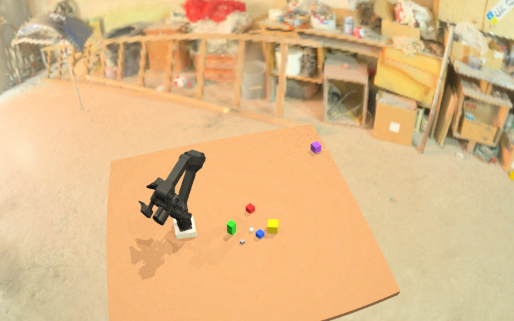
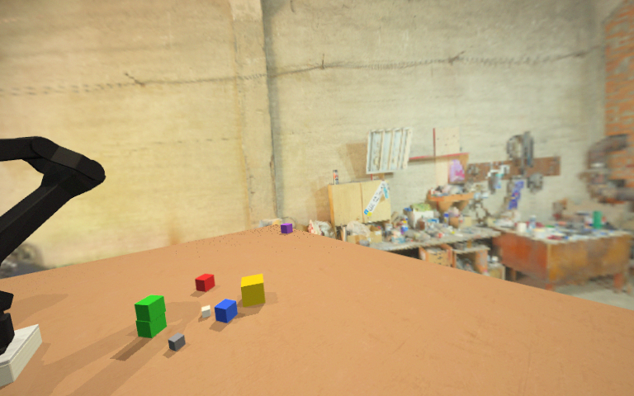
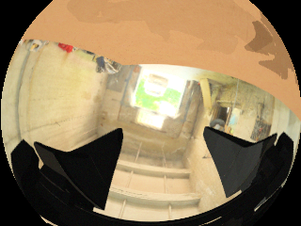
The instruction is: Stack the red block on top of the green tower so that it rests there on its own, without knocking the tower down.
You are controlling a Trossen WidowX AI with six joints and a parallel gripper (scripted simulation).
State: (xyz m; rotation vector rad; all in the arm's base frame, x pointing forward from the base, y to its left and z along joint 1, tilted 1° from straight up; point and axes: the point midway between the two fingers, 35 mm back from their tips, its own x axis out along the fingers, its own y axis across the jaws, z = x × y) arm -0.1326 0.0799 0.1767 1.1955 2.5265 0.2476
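Note:
The red block [image 1: 249, 208] [image 2: 205, 282] lies on the table top, apart from the other blocks. The green tower [image 1: 231, 227] [image 2: 150, 316] is two green blocks, one on the other, standing upright; the upper one sits slightly offset. The tower is nearer the arm's base than the red block. My gripper [image 1: 143, 194] [image 3: 166, 132] is open and empty, raised on the far side of the base from the blocks. The wrist view shows its two fingers wide apart, with no block in sight. In the exterior view the gripper is out of frame.
A small white block [image 1: 251, 230] [image 2: 205, 311], a blue block [image 1: 259, 233] [image 2: 225, 310], a larger yellow block [image 1: 272, 226] [image 2: 253, 291] and a small grey block [image 1: 241, 241] [image 2: 177, 341] lie near the tower. A purple block [image 1: 315, 147] [image 2: 286, 228] is at the table's far corner.

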